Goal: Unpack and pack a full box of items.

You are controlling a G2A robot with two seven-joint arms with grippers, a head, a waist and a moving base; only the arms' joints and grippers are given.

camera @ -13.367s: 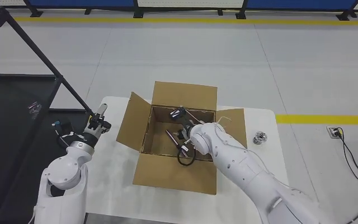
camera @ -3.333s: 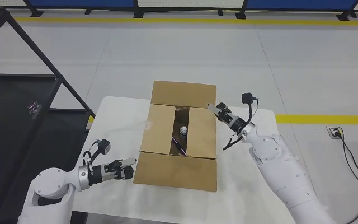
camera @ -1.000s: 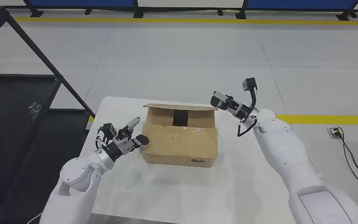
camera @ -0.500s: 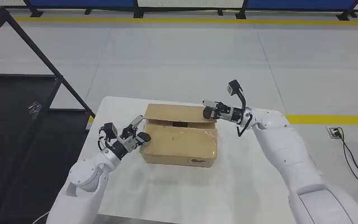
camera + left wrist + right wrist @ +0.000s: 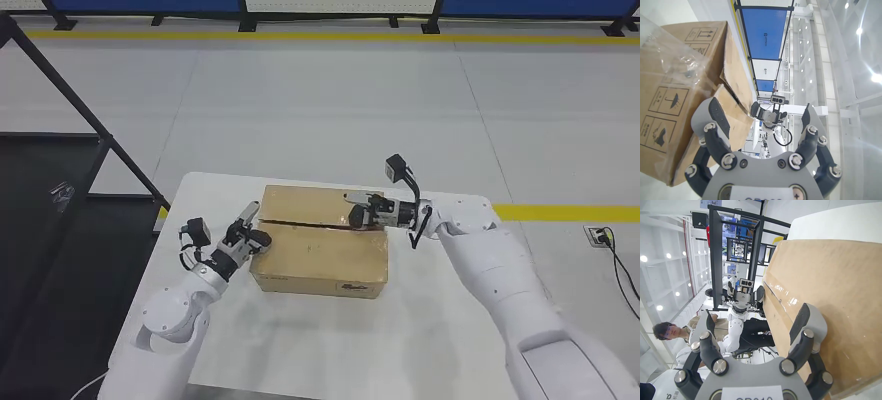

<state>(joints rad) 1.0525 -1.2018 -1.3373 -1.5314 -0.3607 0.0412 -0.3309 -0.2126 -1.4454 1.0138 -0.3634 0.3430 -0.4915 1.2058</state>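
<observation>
The brown cardboard box [image 5: 320, 245] lies on the white table [image 5: 300, 330] with its top flaps folded down. My left gripper [image 5: 250, 230] is open at the box's left end. In the left wrist view one finger [image 5: 718, 117] lies against the folded flaps of the box [image 5: 687, 75], and the other stands free. My right gripper [image 5: 356, 212] is open over the far top flap. One of its fingers [image 5: 802, 321] rests on the box top [image 5: 829, 285], near the seam between the flaps. The contents are hidden.
A black metal frame [image 5: 70, 100] stands off the table's left side. Bare table runs in front of the box and to its right. Yellow floor lines [image 5: 570, 212] lie beyond the table. A person [image 5: 668, 330] stands behind, away from the box.
The right gripper has swung left, pressing the far flap flat, so the top gap has closed. The left gripper has edged closer against the box's left end.
</observation>
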